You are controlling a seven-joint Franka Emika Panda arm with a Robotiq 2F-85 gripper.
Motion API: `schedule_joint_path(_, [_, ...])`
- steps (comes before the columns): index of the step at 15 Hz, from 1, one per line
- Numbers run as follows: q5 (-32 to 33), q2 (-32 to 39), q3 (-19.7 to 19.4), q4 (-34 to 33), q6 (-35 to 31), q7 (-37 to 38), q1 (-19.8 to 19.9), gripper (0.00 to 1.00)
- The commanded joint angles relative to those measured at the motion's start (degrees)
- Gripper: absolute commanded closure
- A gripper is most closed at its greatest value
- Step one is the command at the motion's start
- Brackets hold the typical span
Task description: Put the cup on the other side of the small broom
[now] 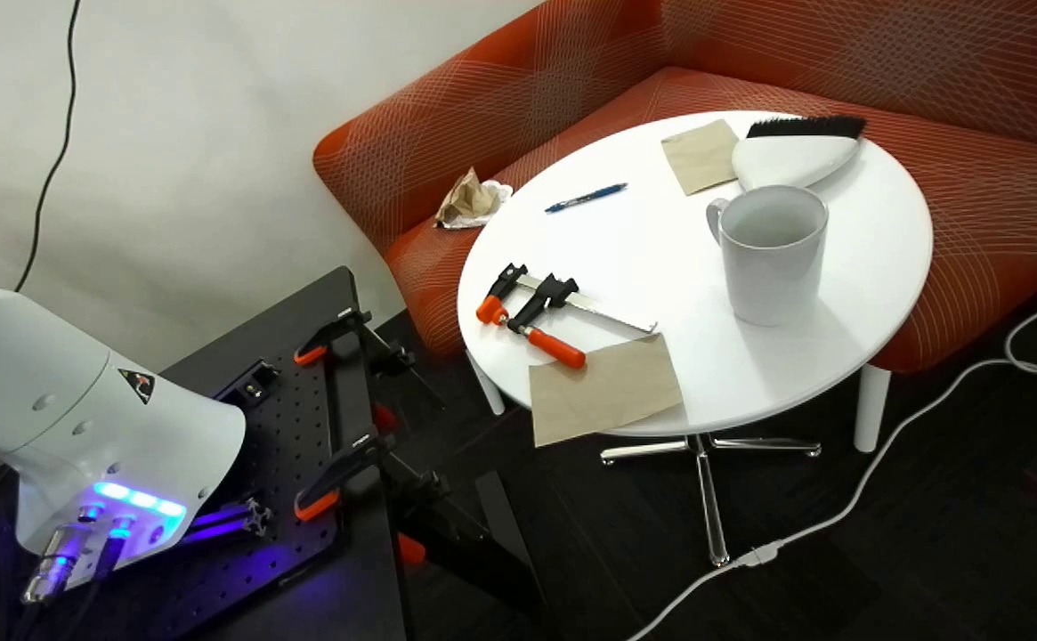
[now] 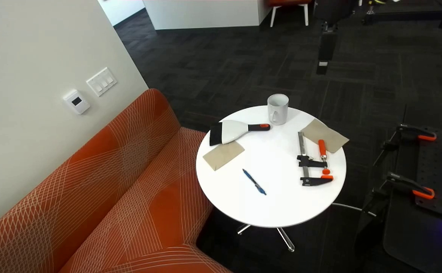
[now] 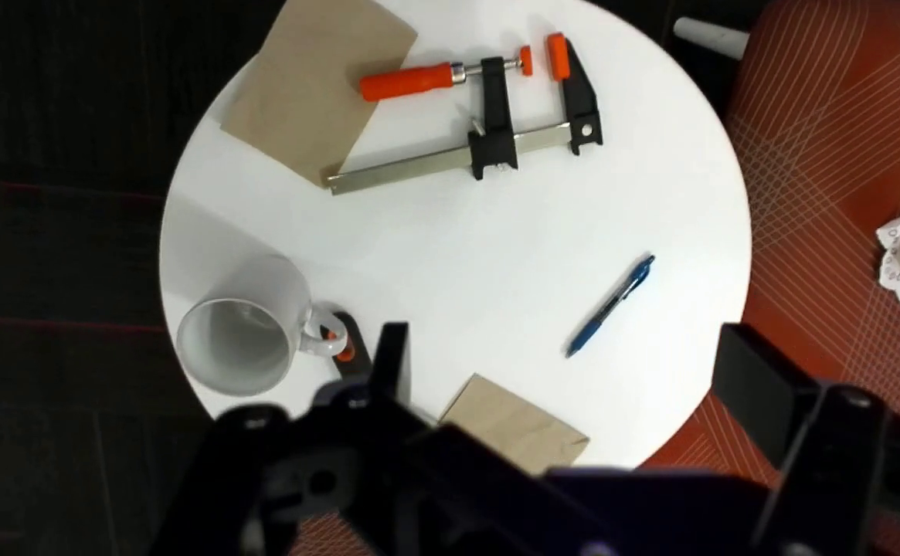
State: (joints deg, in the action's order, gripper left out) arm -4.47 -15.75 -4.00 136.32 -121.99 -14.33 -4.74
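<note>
The large white cup (image 1: pixel 772 280) stands upright on the round white table (image 1: pixel 874 267), near the edge. It also shows in an exterior view (image 2: pixel 278 113) and in the wrist view (image 3: pixel 264 289). The small broom (image 2: pixel 235 131) lies flat beside it, its black handle end close to the cup's handle. In an exterior view the broom (image 1: pixel 789 162) is behind the cup, which hides its handle. In the wrist view only the broom's handle (image 3: pixel 352 359) shows; the rest is hidden by my gripper (image 3: pixel 562 340). My gripper is open and empty above the table.
A clamp (image 1: pixel 558 294) with an orange handle lies partly on a brown paper (image 1: pixel 607 392). A blue pen (image 3: pixel 610 306) and a second brown paper (image 3: pixel 513 425) lie on the table. An orange sofa (image 2: pixel 141 182) borders the table. Crumpled paper (image 1: pixel 471 200) sits on it.
</note>
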Motion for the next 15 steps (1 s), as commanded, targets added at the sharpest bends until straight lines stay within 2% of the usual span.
schedule_joint_path(1, [-0.2, 8.7, 0.4, -8.4, -1.8, 3.4, 2.4, 0.00])
schedule_joint_path(7, [-1.2, 20.7, 0.0, -18.2, -5.1, 15.0, 5.7, 0.00])
schedule_joint_path(15, [-4.0, 33.1, 0.0, -25.3, -9.3, 22.6, 7.8, 0.00])
